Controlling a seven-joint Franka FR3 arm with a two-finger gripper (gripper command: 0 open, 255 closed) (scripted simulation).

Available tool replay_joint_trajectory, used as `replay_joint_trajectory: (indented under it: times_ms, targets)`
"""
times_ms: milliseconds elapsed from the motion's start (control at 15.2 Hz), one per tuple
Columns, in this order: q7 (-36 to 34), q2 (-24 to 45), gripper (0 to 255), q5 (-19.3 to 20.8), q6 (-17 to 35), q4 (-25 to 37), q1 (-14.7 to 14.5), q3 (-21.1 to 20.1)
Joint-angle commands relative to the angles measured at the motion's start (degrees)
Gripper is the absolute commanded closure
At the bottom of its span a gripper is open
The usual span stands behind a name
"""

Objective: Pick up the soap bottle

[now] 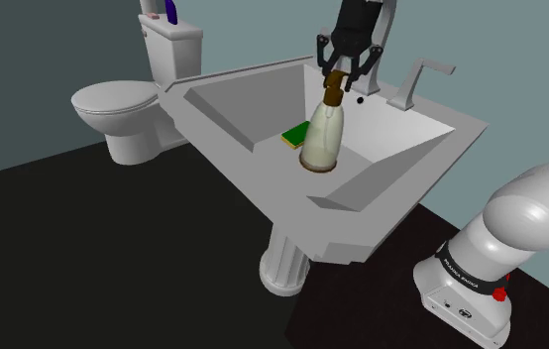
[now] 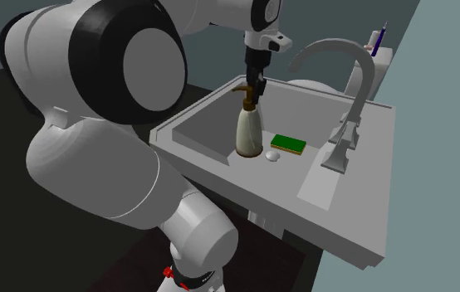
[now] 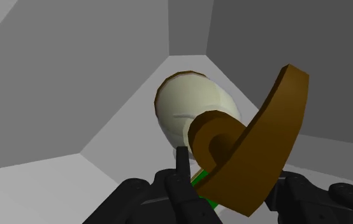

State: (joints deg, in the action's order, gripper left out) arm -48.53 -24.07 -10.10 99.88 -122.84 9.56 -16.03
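Note:
A cream soap bottle (image 1: 322,134) with a brown pump stands in the basin of the grey sink (image 1: 362,230), leaning a little in the shoulder view. My black gripper (image 1: 346,77) hangs right over it, open, with its fingers on either side of the pump head. In the second exterior view the gripper (image 2: 255,83) comes straight down onto the bottle (image 2: 248,131). The wrist view looks down the bottle (image 3: 191,105). The brown pump spout (image 3: 264,140) lies between the fingers of the gripper (image 3: 229,162).
A green sponge (image 1: 295,134) lies in the basin just behind the bottle, near the drain (image 2: 273,153). The faucet (image 1: 416,84) rises from the back rim. The basin walls slope inward. A toilet (image 1: 124,104) stands at the shoulder view's left.

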Motion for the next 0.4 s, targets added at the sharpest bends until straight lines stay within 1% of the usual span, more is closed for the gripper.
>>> replay_joint_trajectory:
  times_ms: [0, 198, 330]
  targets:
    - [0.02, 0.12, 255, 0.16, -1.49, 1.6, 0.12, 0.22]
    - [-0.18, 0.37, 255, 0.33, -3.76, 4.12, 0.21, 0.38]
    - [-0.19, 0.38, 255, 0.34, -3.88, 4.25, 0.21, 0.39]
